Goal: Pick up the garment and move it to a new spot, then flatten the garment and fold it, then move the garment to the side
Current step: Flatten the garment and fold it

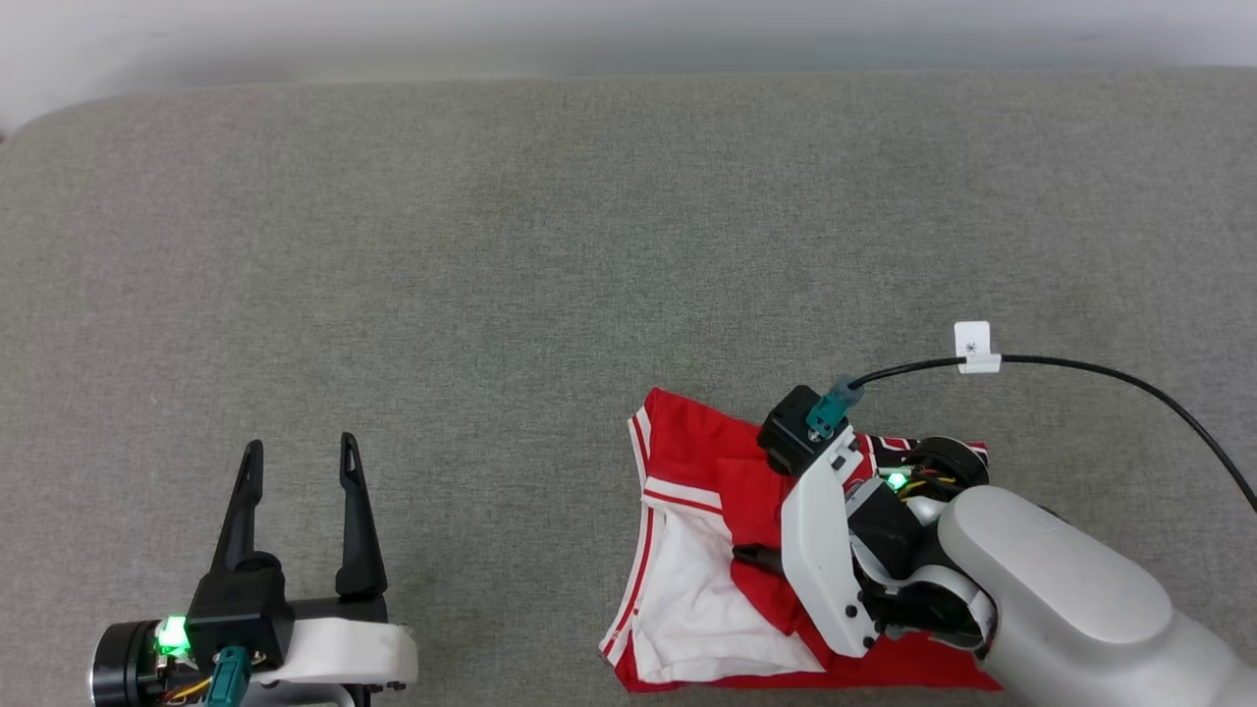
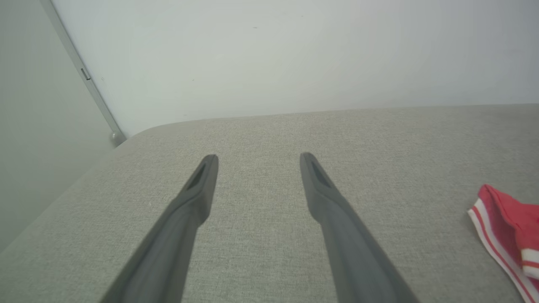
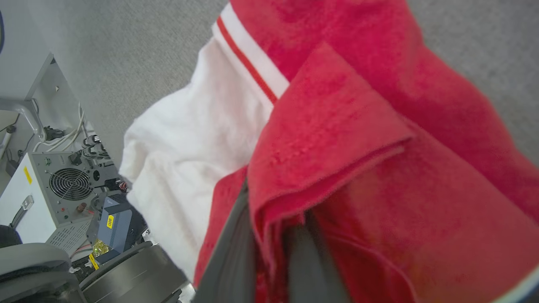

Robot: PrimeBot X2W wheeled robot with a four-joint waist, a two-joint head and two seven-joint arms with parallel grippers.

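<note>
Grey cushion [image 1: 491,245]: right wrist view shows right hand [image 3: 276,219] pinching the garment [image 3: 337,126]; left hand [image 1: 300,444] spread wide.

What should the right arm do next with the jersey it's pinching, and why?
Probably open the right gripper to let go of the fold. They already pinch a red fold of the garment, which lies bunched on the grey surface, so opening them should leave the fold lying on the garment. The left gripper sits open and well apart from the garment, so it seems to have no part in this.
</note>
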